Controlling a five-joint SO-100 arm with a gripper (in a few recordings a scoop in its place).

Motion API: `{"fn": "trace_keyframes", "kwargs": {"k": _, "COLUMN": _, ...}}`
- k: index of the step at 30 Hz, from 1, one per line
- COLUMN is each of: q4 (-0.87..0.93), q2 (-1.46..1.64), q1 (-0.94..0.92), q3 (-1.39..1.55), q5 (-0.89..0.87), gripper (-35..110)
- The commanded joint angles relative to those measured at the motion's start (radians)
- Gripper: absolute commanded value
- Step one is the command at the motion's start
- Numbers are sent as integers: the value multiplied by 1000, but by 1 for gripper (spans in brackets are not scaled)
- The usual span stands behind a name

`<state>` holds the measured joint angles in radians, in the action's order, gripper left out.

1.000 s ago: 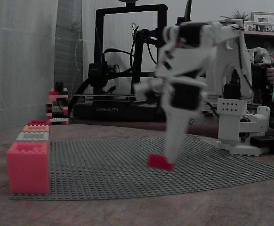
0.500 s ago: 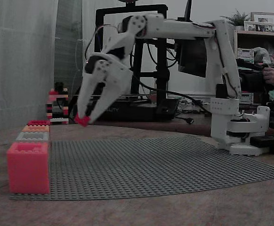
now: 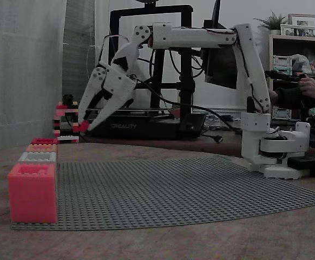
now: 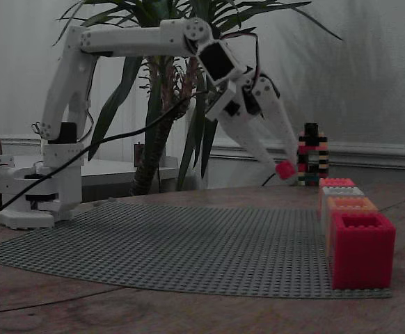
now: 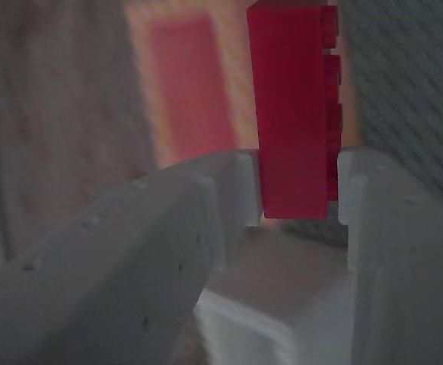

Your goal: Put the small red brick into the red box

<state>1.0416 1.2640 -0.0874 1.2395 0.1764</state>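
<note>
The white arm is reaching out over the grey studded baseplate, which is lying on the worktop, and its end effector is hanging in the air, closed on the small red brick. In the wrist view the two pale fingers are pressing the brick from either side, with most of its length sticking out past the tips. In both fixed views the brick is being held well above the surface, tilted with the fingers, near the far end of a row of boxes at the baseplate's edge. The red box is sitting at that far end, behind a grey box, an orange box and a large pink box. Beneath the gripped brick in the wrist view, a blurred orange-rimmed box is showing. A small striped brick tower is standing beyond the row.
</note>
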Motion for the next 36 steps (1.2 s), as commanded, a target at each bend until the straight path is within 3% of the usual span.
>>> {"fn": "trace_keyframes", "kwargs": {"k": 1, "q4": -78, "q2": 23, "q1": -69, "q3": -83, "q5": 0, "gripper": 0}}
{"fn": "trace_keyframes", "kwargs": {"k": 13, "q4": -460, "q2": -161, "q1": -179, "q3": -110, "q5": 38, "gripper": 0}}
{"fn": "trace_keyframes", "kwargs": {"k": 29, "q4": -387, "q2": -419, "q1": -173, "q3": -454, "q5": -28, "gripper": 1}}
{"fn": "trace_keyframes", "kwargs": {"k": 36, "q4": -379, "q2": -433, "q1": -166, "q3": -456, "q5": -20, "gripper": 14}}
